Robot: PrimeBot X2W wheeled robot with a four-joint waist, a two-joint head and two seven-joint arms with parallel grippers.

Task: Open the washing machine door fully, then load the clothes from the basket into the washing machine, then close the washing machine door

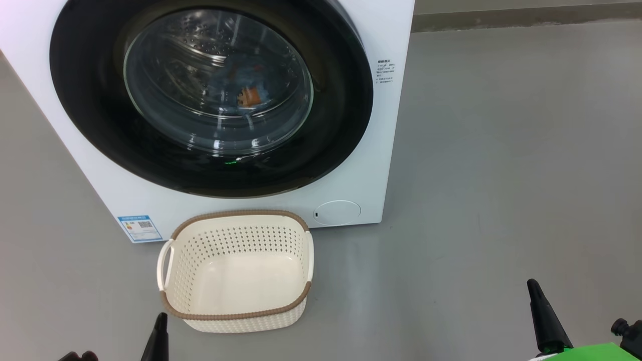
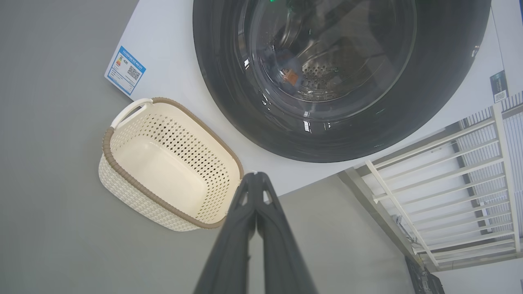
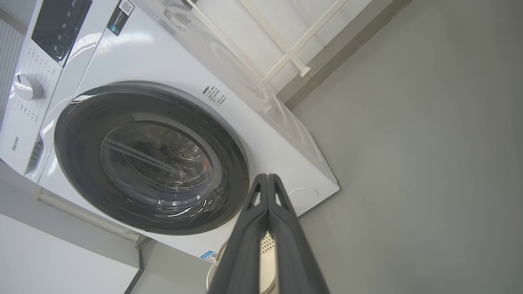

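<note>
Showing the washing machine (image 1: 393, 125) with the washing machine door (image 1: 85, 100) lying flat against its white front; the glass window (image 1: 215, 80) at the door's centre gives a view into the drum. The clothes (image 1: 246, 93) (a bluish heap with an orange patch) lie inside the drum, behind the glass. The basket (image 1: 241, 317) stands on the grey floor (image 1: 501, 175) just before the machine's lower front edge, between the blue label (image 1: 140, 228) and the round white cap (image 1: 337, 212), its bare cream bottom exposed. The left gripper (image 2: 256, 176) hangs over the floor near the basket's rim, fingers pressed together, holding nothing. The right gripper (image 3: 267, 176) hangs over the floor well apart from the basket, on its right side, fingers likewise pressed together and holding nothing.
</note>
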